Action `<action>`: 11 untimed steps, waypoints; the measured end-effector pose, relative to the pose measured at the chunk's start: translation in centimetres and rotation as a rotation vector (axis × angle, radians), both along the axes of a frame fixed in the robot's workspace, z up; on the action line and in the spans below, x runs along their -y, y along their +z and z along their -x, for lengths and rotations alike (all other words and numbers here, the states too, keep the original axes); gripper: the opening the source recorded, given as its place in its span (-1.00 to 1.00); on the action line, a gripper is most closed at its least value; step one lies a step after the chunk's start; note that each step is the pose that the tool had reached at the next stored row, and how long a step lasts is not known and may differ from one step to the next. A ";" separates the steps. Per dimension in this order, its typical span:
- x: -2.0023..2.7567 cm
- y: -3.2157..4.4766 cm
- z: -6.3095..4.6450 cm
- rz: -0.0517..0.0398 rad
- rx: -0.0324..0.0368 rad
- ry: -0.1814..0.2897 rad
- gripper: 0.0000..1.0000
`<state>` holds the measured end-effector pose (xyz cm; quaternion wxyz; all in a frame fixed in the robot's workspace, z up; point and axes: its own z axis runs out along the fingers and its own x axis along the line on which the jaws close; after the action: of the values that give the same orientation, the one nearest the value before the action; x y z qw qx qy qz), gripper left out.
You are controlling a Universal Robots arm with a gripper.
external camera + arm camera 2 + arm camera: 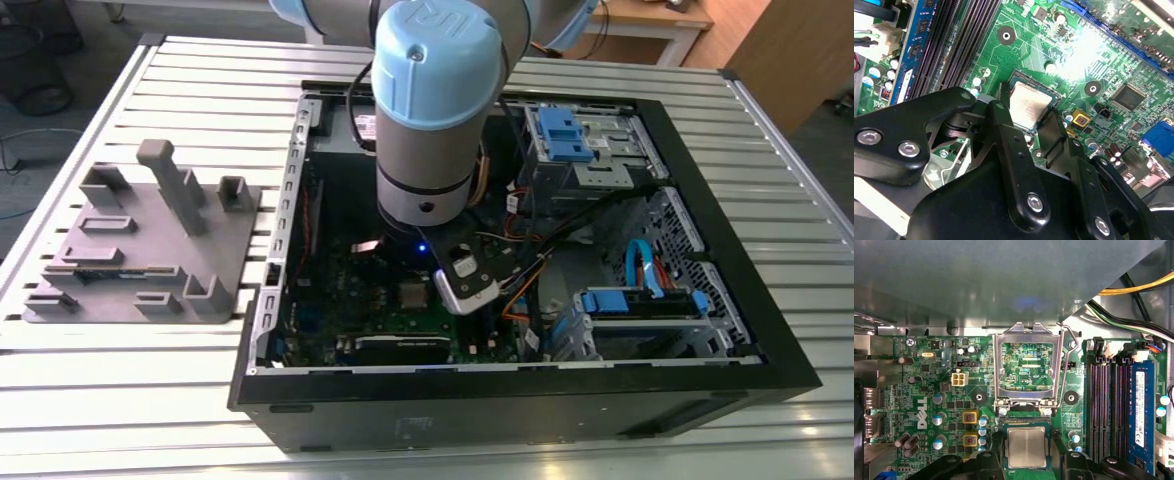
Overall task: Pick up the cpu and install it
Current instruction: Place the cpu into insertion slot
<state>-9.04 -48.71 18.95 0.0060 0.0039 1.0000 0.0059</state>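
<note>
My gripper [1026, 117] sits low over the board and straddles the cpu [1026, 447] on 2 opposite sides. I cannot tell whether it is clamped on the chip or slack around it. In both wrist views the cpu lies silver face up inside the socket's dark border. It looks level and square to that border, though I cannot see whether it is fully bedded.

Just beyond the chip, the socket frame [996, 370] is swung open on its hinge and stands tilted up off the motherboard [929, 390], with green board showing through its hollow middle. The memory slots [1104, 405] run beside the socket.

I judge this to be the seating step: the chip is at its place and the frame is not yet closed over it. Any motion here calls for a straight vertical line with no sideways drag, since a tilted chip would ride on the socket's contacts.

Farther out, in the exterior view, my arm [427, 100] reaches down into the open computer case [534, 400]. The grey tray [240, 240] lies on the slatted table [107, 400] at that view's left.
</note>
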 end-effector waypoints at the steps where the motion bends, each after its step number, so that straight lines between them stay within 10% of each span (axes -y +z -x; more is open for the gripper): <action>1: 0.00 0.03 0.0 -0.0001 0.0000 0.000 -0.07; 11: 0.00 0.17 0.0 -0.0001 0.0000 0.000 -0.07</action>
<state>-9.04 -48.71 19.12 0.0060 0.0039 1.0000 0.0059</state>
